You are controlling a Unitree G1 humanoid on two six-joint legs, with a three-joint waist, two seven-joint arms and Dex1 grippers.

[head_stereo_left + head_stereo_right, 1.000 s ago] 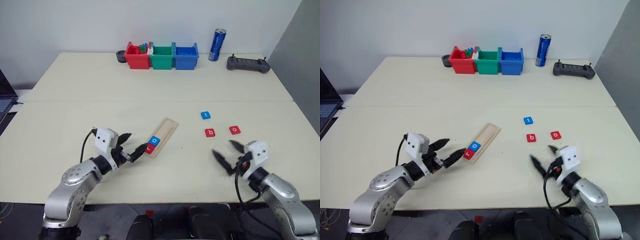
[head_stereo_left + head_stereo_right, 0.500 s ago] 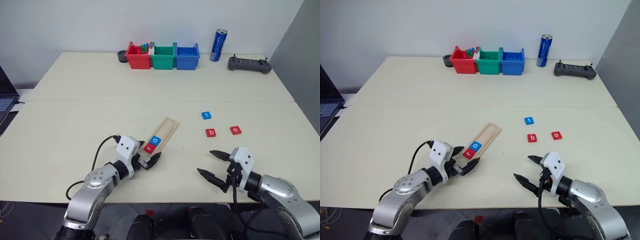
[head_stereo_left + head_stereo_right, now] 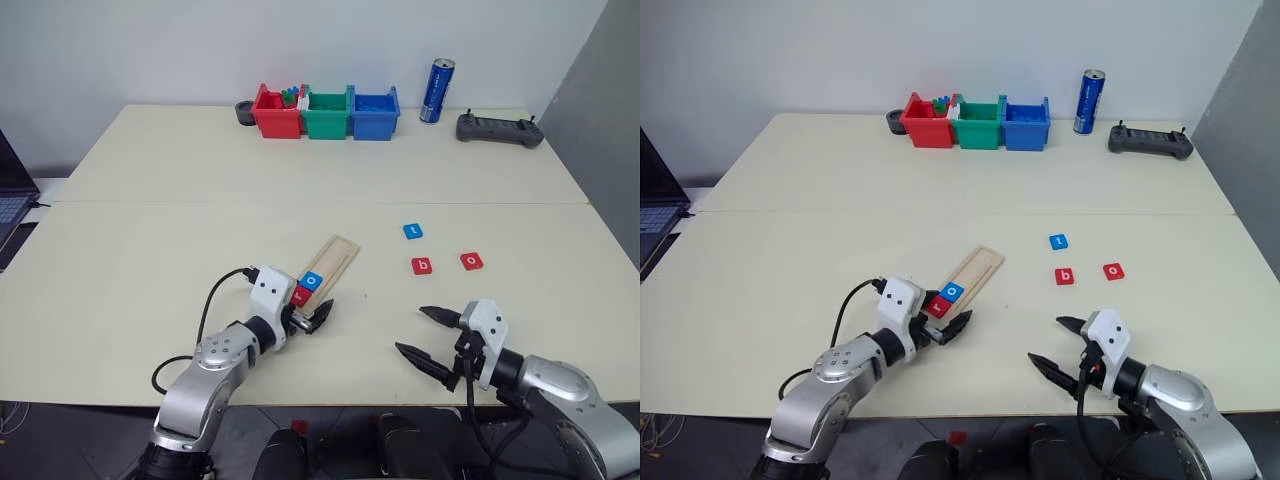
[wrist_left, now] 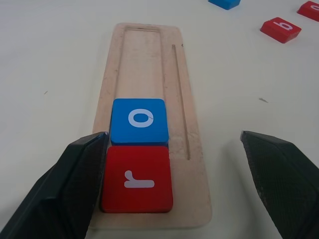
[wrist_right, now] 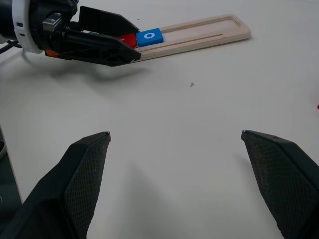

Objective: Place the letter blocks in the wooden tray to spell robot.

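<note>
Cream table [image 3: 150, 250], wooden tray [image 4: 149, 89] lying between spread fingers of left gripper [image 4: 174, 184], red r block [image 4: 138, 179] and blue o block [image 4: 139, 120] at its near end, right gripper [image 3: 428, 334] wide open, well apart from red b block [image 3: 422, 266], red o block [image 3: 471, 261], blue t block [image 3: 412, 231]

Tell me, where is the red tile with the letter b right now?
The red b tile lies loose on the table's right side in the head views, just below the blue t tile and left of the red o tile.
</note>
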